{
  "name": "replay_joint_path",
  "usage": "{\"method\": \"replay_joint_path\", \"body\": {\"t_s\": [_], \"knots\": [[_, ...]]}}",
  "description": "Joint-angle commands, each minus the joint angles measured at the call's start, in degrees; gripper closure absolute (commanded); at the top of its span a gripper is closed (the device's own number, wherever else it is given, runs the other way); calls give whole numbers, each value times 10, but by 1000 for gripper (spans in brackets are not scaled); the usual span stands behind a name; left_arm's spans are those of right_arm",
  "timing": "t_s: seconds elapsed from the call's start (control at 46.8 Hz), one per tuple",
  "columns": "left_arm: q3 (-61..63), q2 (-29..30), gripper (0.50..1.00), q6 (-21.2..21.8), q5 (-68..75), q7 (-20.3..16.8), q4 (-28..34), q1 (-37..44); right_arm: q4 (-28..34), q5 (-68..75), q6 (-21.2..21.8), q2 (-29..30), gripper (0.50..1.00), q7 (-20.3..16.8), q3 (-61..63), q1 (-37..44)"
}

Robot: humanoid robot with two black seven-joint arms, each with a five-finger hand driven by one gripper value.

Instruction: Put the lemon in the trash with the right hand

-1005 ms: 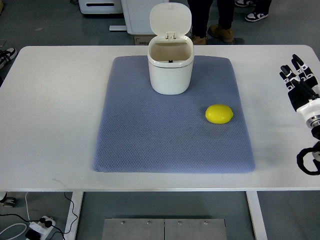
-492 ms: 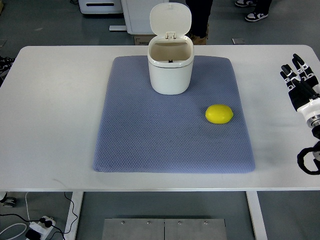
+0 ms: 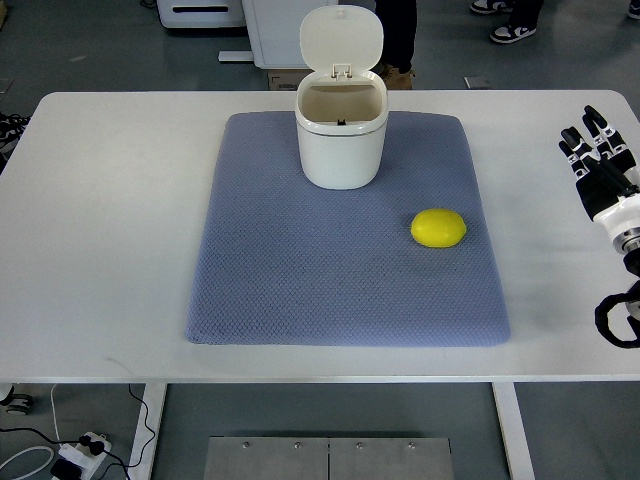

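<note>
White right hand point(image 3: 603, 172) with black-jointed fingers.

A wide white rectangular table point(image 3: 110, 230) on pale metal legs point(image 3: 146, 425) stood on a grey-blue floor point(image 3: 90, 50), with white cabinet-like furniture point(image 3: 275, 30) behind it, a white power strip with cables point(image 3: 75, 452) at lower left, and people's shoes point(image 3: 512, 32) beyond.

Behind the table point(image 3: 100, 200), a person's legs point(image 3: 400, 35) have shifted, and another shoe has come into view.
</note>
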Motion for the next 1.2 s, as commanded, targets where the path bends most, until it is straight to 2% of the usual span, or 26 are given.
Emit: {"method": "replay_joint_path", "body": {"t_s": [0.0, 0.342, 0.684, 1.005, 1.176], "knots": [[0, 0, 500, 0, 0, 0, 0, 0, 2, 0, 0, 1, 500, -1, -2, 1], [0, 0, 500, 0, 0, 0, 0, 0, 29, 0, 4, 4, 500, -1, -21, -2], [0, 0, 500, 0, 0, 0, 0, 0, 29, 0, 42, -3, 500, -9, -34, 4], [0, 0, 500, 0, 0, 0, 0, 0, 29, -1, 70, -19, 500, -9, -95, 25], [0, 0, 500, 0, 0, 0, 0, 0, 28, -1, 85, -52, 500, -5, -153, 45]]}}
